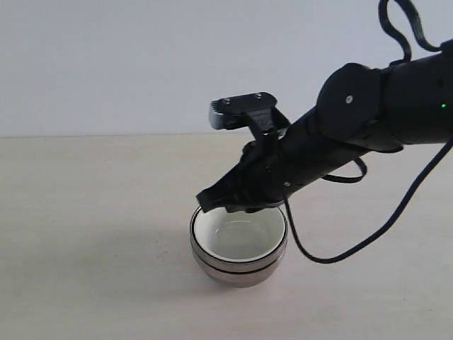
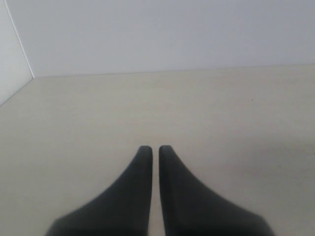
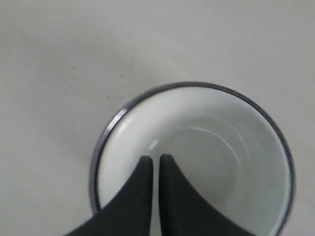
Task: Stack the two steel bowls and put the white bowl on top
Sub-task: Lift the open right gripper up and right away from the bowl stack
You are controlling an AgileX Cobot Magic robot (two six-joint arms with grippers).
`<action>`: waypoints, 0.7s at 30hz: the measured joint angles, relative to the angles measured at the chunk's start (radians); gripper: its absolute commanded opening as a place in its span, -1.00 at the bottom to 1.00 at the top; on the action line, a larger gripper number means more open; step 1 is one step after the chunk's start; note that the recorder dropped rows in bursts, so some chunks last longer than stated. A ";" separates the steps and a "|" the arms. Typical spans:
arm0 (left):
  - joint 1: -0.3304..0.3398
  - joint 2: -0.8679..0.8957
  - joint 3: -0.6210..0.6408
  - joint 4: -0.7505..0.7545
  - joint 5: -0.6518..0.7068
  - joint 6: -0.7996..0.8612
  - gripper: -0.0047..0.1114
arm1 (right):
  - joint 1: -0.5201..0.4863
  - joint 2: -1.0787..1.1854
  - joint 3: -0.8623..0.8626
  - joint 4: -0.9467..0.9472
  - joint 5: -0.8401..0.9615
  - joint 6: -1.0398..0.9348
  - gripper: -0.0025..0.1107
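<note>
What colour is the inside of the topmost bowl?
Plain white; the white bowl shows best in the right wrist view.

My right gripper [image 3: 155,160] has tapered black fingers [image 3: 138,196]; its arm [image 1: 368,106] is matte black, with looping cable [image 1: 324,261], screwed camera block [image 1: 244,112], possibly a green light [image 1: 444,106].

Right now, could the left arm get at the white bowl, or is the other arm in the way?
Probably, but only from the side. The right gripper, shut, hangs just over the white bowl, blocking the top; the table left of it is bare. The left gripper shows only table ahead.
</note>
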 measured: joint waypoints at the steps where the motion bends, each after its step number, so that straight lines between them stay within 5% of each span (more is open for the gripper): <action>1: 0.000 0.000 0.000 0.000 0.000 0.000 -0.85 | -0.023 0.000 0.000 -0.019 0.026 0.015 -0.96; 21: 0.000 0.000 0.000 0.000 0.000 0.000 -0.85 | -0.092 0.002 0.058 -0.190 0.083 0.140 -0.96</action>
